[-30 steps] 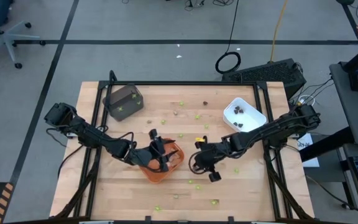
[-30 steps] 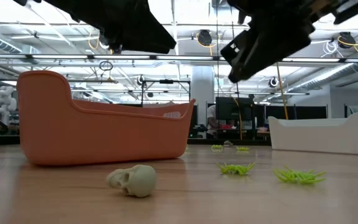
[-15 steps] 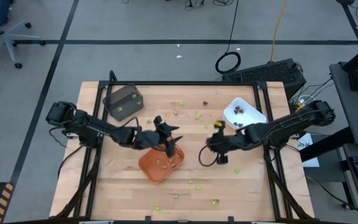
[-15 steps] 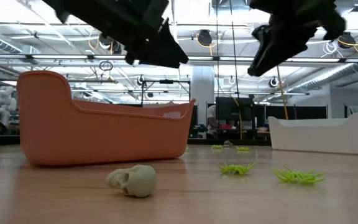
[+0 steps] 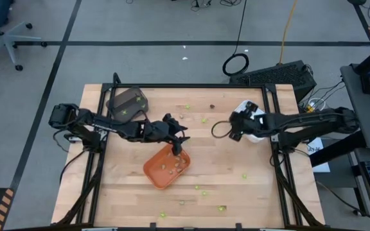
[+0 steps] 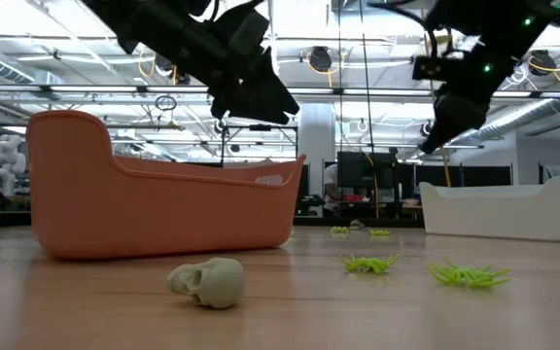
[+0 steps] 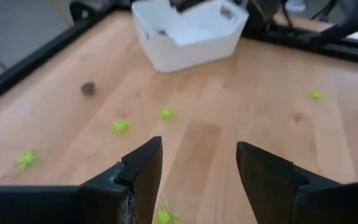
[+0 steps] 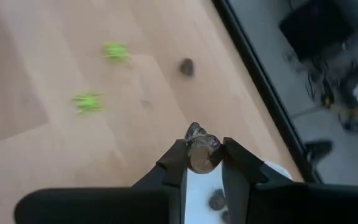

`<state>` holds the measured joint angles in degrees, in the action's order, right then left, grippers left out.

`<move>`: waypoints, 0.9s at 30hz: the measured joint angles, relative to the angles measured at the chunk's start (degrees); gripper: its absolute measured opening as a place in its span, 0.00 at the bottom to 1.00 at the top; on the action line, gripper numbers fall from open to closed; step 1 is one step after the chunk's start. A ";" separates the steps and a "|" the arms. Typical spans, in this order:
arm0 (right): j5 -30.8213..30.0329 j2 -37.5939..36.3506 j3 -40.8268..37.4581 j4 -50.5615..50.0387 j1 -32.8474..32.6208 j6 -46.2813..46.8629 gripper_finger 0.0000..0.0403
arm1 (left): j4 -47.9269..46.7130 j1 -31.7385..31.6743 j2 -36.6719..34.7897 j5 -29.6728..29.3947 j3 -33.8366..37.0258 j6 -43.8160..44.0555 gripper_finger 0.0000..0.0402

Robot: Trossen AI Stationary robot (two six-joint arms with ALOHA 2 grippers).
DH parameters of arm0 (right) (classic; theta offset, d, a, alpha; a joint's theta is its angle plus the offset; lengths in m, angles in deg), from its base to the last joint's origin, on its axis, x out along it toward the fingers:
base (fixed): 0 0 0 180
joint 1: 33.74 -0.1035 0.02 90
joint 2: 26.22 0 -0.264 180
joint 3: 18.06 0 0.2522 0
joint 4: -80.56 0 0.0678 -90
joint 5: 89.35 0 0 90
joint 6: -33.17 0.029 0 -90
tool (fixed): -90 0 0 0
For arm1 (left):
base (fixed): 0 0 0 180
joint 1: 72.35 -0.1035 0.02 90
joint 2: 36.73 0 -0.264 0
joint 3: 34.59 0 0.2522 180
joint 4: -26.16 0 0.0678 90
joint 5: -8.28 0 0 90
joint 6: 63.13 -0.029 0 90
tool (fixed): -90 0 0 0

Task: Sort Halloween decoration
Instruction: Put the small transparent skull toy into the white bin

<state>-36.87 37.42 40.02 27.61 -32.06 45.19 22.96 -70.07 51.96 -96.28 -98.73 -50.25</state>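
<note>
Having swung from mid-table, the right gripper is now held over the white tray, clamped on a dark piece. The left gripper is raised, gaping. Tan pieces are kept in the orange tray; green ones are strewn about.

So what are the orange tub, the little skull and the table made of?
The orange tub looks like matte moulded plastic: smooth walls, rounded rim, one even colour. The little skull seems to be pale, dull plastic or resin; I can't tell which. The table looks like light wood, with visible plank lines and grain.
</note>
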 joint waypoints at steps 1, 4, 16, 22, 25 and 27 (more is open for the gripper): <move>0.02 -0.71 -0.71 0.27 1.30 0.77 0.11 | -2.38 -0.38 0.00 0.35 -1.09 0.29 0.52; 0.05 -2.31 -2.81 0.31 4.99 2.93 0.11 | -9.46 -1.31 0.00 0.91 -4.26 1.09 0.52; 0.06 -2.54 -10.64 3.71 13.40 7.79 0.11 | -18.60 -5.89 0.27 7.34 -7.06 -1.54 0.52; -0.09 -2.54 -12.14 4.22 14.86 12.88 0.21 | -20.07 -6.84 0.28 7.34 -7.06 -2.28 0.52; -0.56 -2.54 -12.14 4.26 14.88 13.46 0.32 | -20.03 -6.86 0.28 7.16 -7.06 -4.67 0.52; -1.50 -2.54 -12.14 4.56 14.86 13.35 0.39 | -20.03 -7.05 0.28 7.12 -7.06 -5.89 0.52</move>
<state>-38.36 34.88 27.88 32.17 -17.20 58.55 2.92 -77.13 52.24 -89.16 -105.78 -56.15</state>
